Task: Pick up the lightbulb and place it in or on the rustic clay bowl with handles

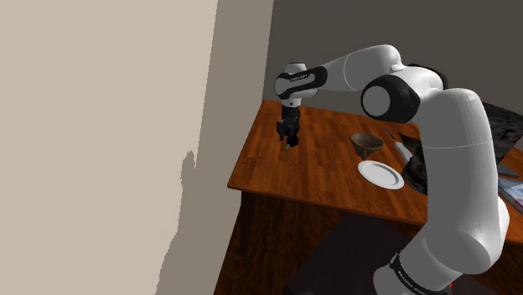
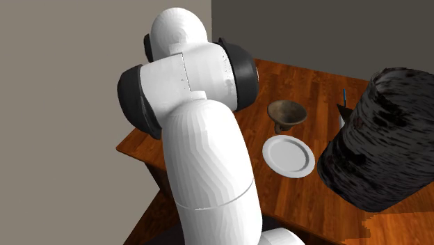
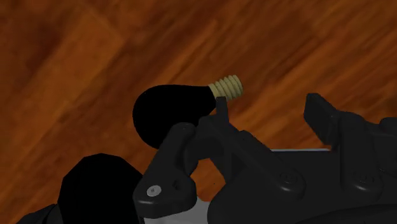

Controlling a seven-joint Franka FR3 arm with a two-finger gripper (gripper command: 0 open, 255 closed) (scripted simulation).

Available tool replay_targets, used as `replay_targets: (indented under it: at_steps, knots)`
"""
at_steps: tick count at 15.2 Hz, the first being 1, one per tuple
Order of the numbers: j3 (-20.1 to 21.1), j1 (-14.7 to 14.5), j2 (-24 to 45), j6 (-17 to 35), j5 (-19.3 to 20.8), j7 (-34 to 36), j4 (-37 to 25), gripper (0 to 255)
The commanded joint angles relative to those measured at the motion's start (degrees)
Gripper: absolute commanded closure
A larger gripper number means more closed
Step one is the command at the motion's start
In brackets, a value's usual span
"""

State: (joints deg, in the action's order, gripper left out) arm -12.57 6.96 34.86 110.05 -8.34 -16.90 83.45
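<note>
Tool [image 3: 270, 109] open beside black lightbulb [image 3: 168, 114], on reddish wooden table [image 1: 335, 172]; beige wall [image 1: 100, 126], grey wall [image 1: 377, 25]

Lightbulb [image 3: 173, 113] partly behind fingers [image 3: 219, 124], table [image 2: 306, 76] partly behind arm [image 2: 202, 160]

Reached with the arm [image 1: 457, 159] from the shoulder view's lower right up and leftward, wrist turned downward. Hung the gripper [image 1: 288, 139] near frame centre, pointing straight down. Held the fingers [image 3: 321, 118] apart, clasping nothing.
</note>
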Motion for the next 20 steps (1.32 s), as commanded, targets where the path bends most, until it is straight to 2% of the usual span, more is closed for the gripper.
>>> replay_targets:
  at_steps: [1, 7, 15, 20]
  knots:
    - [-1.2, 0.4, 1.9, 1.3, -1.2, 5.1, -1.8, 0]
    - [-6.4, 2.2, 6.8, 6.5, -5.5, 24.3, -6.1, 0]
    - [-5.8, 2.4, 9.6, 10.7, -6.4, 24.1, -4.7, 0]
    - [-5.8, 2.4, 9.6, 10.7, -6.4, 24.1, -4.7, 0]
